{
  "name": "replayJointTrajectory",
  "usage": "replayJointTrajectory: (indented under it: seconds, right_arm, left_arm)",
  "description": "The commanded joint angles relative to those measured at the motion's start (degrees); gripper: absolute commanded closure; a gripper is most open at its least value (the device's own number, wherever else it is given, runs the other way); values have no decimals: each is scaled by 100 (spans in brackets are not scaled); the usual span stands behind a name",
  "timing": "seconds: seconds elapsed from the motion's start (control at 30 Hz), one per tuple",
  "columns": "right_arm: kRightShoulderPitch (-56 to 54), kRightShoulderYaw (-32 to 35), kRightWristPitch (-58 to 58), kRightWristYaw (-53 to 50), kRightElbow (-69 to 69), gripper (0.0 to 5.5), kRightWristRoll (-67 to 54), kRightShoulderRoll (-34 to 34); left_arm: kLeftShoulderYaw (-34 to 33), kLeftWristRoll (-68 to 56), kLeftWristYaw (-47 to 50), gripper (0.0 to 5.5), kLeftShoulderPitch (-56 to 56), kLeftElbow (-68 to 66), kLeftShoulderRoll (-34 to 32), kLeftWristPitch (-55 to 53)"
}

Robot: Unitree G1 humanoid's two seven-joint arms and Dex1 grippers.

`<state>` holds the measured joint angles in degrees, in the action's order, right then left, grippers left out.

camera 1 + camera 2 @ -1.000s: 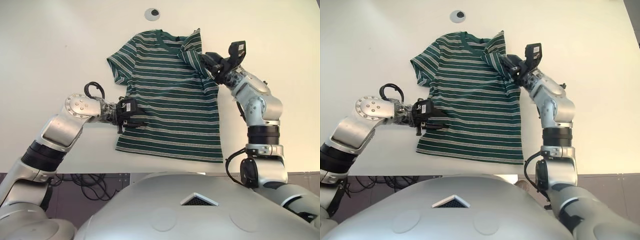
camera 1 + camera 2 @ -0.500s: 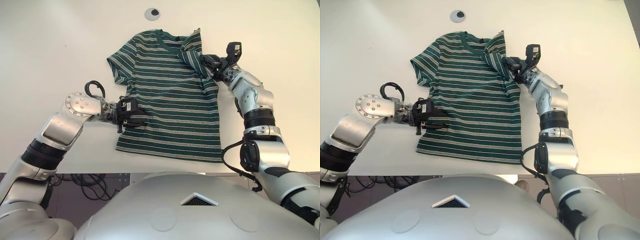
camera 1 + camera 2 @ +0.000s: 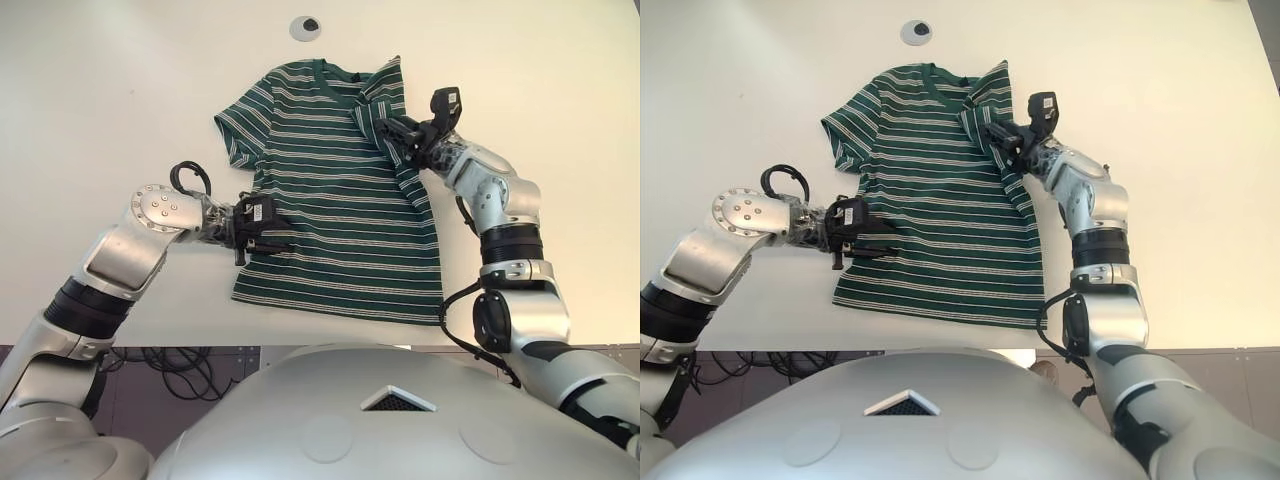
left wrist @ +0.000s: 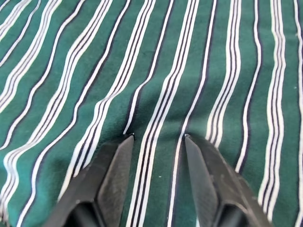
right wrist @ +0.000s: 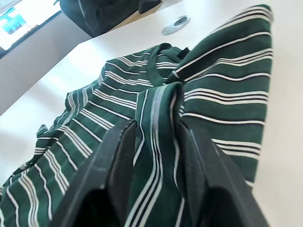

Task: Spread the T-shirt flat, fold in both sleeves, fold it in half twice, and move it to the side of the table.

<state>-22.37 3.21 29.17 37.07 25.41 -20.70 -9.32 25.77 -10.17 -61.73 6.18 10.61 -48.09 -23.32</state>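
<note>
A green T-shirt with white stripes [image 3: 330,200] lies front up on the white table [image 3: 120,90], collar at the far end. Its left sleeve [image 3: 235,125] lies spread out flat. My right gripper [image 3: 392,135] is shut on the right sleeve [image 5: 227,71], holding a bunched fold of it lifted over the shirt's right chest. My left gripper [image 3: 275,238] rests on the shirt's left side near the hem. Its fingers [image 4: 116,165] are open and press on flat fabric, with nothing pinched between them.
A round grey cable grommet [image 3: 304,27] sits in the table beyond the collar. White table surface lies on both sides of the shirt. The table's front edge [image 3: 150,338] runs just below the hem, with cables [image 3: 180,365] hanging under it.
My right gripper has moved leftward and down at the right sleeve, which already lay folded over the shirt's body. The left arm and the rest of the shirt have stayed still.
</note>
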Motion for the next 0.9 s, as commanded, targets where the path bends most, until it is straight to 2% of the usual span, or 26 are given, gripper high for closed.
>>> replayJointTrajectory:
  seconds: [0.03,0.23,0.4,0.47,0.67,0.9]
  right_arm:
    - [120,-182,72,-181,-421,457,78,140]
    - [16,-450,-180,-552,-11,547,609,-18]
    - [187,-117,-222,-383,-476,547,192,21]
    - [324,205,-209,-437,-837,547,-120,45]
    - [859,1185,-57,-1071,-1764,547,-750,-49]
    - [2070,1726,-81,-2000,-3169,547,-1004,226]
  left_arm:
    - [495,464,27,357,-388,-476,-6,-450]
    - [464,450,98,357,-467,-412,-5,-499]
    - [453,442,148,357,-527,-357,-17,-522]
    - [452,425,160,357,-561,-315,-32,-540]
    - [421,366,225,357,-671,-183,-77,-604]
    - [367,346,236,357,-669,-191,-119,-584]
